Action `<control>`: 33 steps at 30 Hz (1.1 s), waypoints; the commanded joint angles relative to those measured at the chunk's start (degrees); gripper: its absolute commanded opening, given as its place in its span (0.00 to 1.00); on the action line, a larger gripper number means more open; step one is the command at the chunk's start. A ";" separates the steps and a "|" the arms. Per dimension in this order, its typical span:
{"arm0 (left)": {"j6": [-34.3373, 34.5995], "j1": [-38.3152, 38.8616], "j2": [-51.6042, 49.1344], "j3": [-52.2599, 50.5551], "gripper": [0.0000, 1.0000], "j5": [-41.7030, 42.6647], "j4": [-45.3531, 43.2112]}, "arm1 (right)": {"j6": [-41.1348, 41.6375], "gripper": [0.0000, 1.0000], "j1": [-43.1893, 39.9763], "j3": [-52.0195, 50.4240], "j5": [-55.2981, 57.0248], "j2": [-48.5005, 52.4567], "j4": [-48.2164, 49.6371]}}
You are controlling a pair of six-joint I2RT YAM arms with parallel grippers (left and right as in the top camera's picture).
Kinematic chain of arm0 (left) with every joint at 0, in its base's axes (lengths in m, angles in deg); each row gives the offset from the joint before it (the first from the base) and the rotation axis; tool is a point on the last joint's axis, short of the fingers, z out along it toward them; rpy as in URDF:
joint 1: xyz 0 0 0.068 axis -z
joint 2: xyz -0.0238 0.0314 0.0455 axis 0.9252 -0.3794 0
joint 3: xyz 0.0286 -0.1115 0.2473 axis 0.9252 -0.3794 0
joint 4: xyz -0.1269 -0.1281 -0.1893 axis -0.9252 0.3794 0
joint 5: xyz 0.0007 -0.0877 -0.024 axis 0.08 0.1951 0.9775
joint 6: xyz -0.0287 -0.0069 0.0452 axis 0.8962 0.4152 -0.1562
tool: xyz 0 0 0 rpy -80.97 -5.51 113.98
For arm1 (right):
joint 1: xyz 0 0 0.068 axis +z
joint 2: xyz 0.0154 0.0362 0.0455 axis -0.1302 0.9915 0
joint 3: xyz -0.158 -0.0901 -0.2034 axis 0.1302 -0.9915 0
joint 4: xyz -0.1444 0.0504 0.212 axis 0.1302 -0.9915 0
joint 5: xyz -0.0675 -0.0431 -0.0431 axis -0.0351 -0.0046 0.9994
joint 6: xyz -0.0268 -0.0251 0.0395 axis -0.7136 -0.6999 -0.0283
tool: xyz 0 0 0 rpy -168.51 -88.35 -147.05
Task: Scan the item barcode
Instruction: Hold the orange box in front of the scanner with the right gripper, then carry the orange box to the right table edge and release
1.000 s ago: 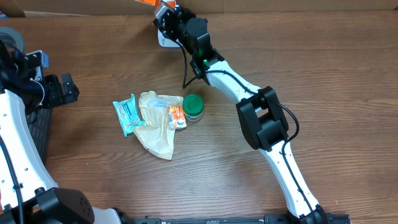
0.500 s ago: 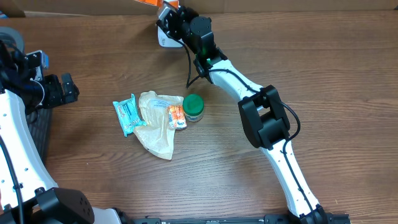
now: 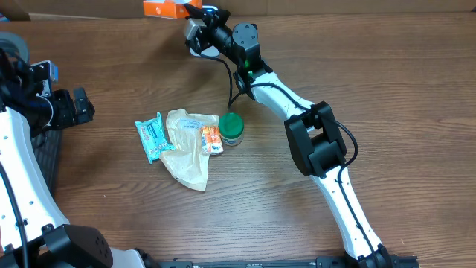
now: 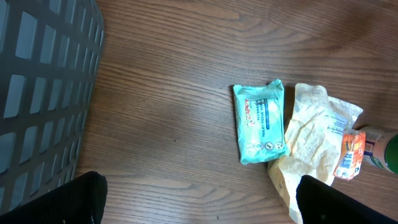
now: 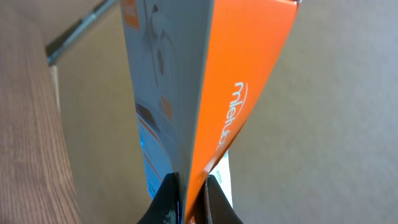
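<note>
Orange-and-grey flat cardboard box [image 3: 165,9] is held at the far edge of the brown wooden table [image 3: 387,89], its thin edge clamped between the right gripper's [image 5: 186,198] fingers, while the left gripper [image 4: 199,199] hangs spread wide, well apart.

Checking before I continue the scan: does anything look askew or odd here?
The orange box is pinched only by a thin edge in the right gripper, so it sticks out far past the jaws and may twist. A small orange packet overlaps the crumpled bag; nothing looks spilled.
</note>
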 commanded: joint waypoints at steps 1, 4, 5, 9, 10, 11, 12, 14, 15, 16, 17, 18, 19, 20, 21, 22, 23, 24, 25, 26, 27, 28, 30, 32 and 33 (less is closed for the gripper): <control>-1.51 0.44 0.31 -0.04 1.00 0.48 -0.07 | -1.64 0.04 -0.20 1.14 -3.08 -0.07 0.46; -1.51 0.44 0.31 -0.04 1.00 0.46 -0.09 | -1.66 0.04 -0.20 1.14 -3.10 -0.07 0.48; -1.53 0.44 0.28 -0.04 1.00 0.48 -0.09 | -1.66 0.04 -0.20 1.14 -3.13 -0.09 0.50; -1.51 0.44 0.31 -0.04 1.00 0.46 -0.07 | -1.53 0.04 -0.31 1.14 -4.66 -0.09 2.47; -1.51 0.44 0.31 -0.04 1.00 0.46 -0.09 | -0.24 0.04 -0.31 1.14 -4.57 -0.09 4.15; -1.53 0.44 0.31 -0.04 1.00 0.48 -0.07 | 1.33 0.04 -0.31 1.14 -4.57 -0.09 5.44; -1.53 0.44 0.31 -0.04 1.00 0.48 -0.07 | 3.63 0.04 -0.35 1.14 -4.55 -0.11 7.32; -1.51 0.44 0.31 -0.04 1.00 0.48 -0.09 | 9.46 0.04 -0.68 1.14 -4.46 -0.11 11.72; -1.51 0.44 0.31 -0.04 1.00 0.48 -0.09 | 13.00 0.04 -0.98 1.14 -4.11 -0.20 14.14; -1.53 0.44 0.31 -0.04 1.00 0.46 -0.07 | 17.11 0.04 -1.44 1.14 -3.52 -0.26 16.90; -1.53 0.44 0.31 -0.04 0.99 0.48 -0.07 | 20.17 0.04 -1.86 1.14 -2.99 -0.44 18.64; -1.53 0.44 0.31 -0.04 1.00 0.46 -0.09 | 24.52 0.04 -2.51 1.14 -2.19 -0.74 20.68; -1.51 0.44 0.31 -0.04 1.00 0.48 -0.09 | 28.35 0.04 -3.15 1.14 -1.33 -1.03 21.81; -1.53 0.44 0.31 -0.04 1.00 0.48 -0.07 | 31.45 0.04 -3.74 1.14 -0.50 -1.42 22.34; -1.53 0.44 0.31 -0.04 0.99 0.48 -0.09 | 34.86 0.04 -4.59 1.14 0.48 -1.99 22.36; -1.53 0.44 0.31 -0.04 1.00 0.48 -0.07 | 37.31 0.04 -5.35 1.14 1.36 -2.49 21.81; -1.51 0.44 0.31 -0.04 1.00 0.48 -0.09 | 39.26 0.04 -6.19 1.14 2.16 -3.08 20.72; -1.53 0.44 0.31 -0.04 1.00 0.46 -0.07 | 40.33 0.04 -6.93 1.14 2.60 -3.67 19.02; -1.53 0.44 0.31 -0.04 1.00 0.46 -0.09 | 40.24 0.04 -7.87 1.14 2.78 -4.50 15.52; -1.51 0.44 0.31 -0.04 1.00 0.48 -0.07 | 40.24 0.04 -8.59 1.14 3.37 -5.22 11.61; -1.51 0.44 0.31 -0.04 0.99 0.46 -0.09 | 40.17 0.04 -9.27 1.14 4.46 -6.03 7.02; -1.53 0.44 0.31 -0.04 0.99 0.46 -0.07 | 39.85 0.04 -9.81 1.14 6.14 -6.86 1.84; -1.53 0.44 0.31 -0.04 0.99 0.46 -0.09 | 39.85 0.04 -10.64 1.14 9.05 -8.50 -7.48; -1.53 0.44 0.28 -0.04 1.00 0.48 -0.07 | 39.85 0.04 -11.21 1.14 12.66 -10.71 -17.05; -1.53 0.44 0.28 -0.04 0.99 0.48 -0.09 | 39.85 0.04 -11.41 1.14 14.43 -12.07 -21.44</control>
